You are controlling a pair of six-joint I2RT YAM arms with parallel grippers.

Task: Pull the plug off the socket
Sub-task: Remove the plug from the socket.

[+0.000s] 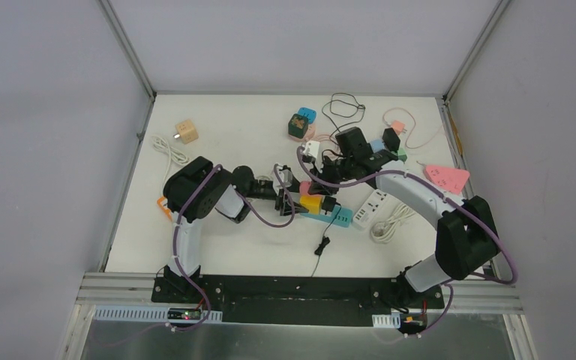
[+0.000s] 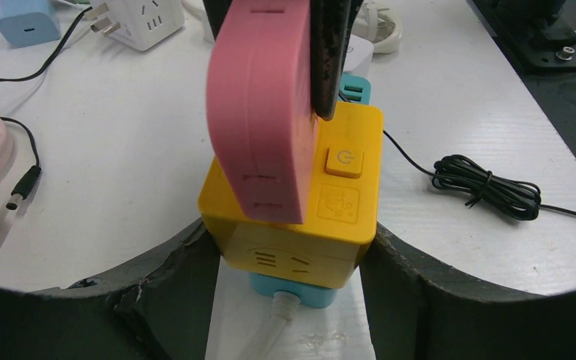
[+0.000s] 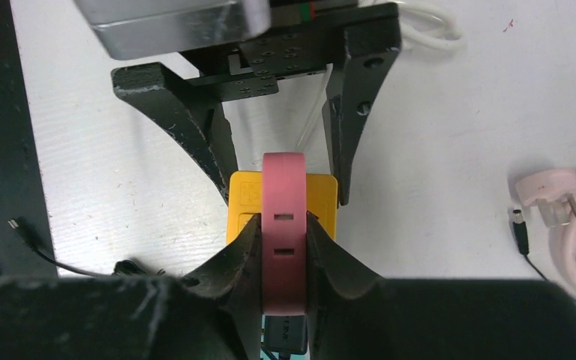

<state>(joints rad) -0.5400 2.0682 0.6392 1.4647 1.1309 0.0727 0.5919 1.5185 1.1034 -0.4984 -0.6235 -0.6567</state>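
Centre of both wrist views: rigid pink plug [image 3: 283, 217] seated atop the yellow socket cube [image 2: 345, 195], right gripper [image 3: 283, 240] clamped on its flat sides, left gripper [image 2: 289, 259] clamped round the cube; joint hidden, probably a stiff pull.

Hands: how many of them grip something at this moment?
2. The left hand clamps the yellow socket cube at its sides; the right hand pinches the pink plug standing on it.
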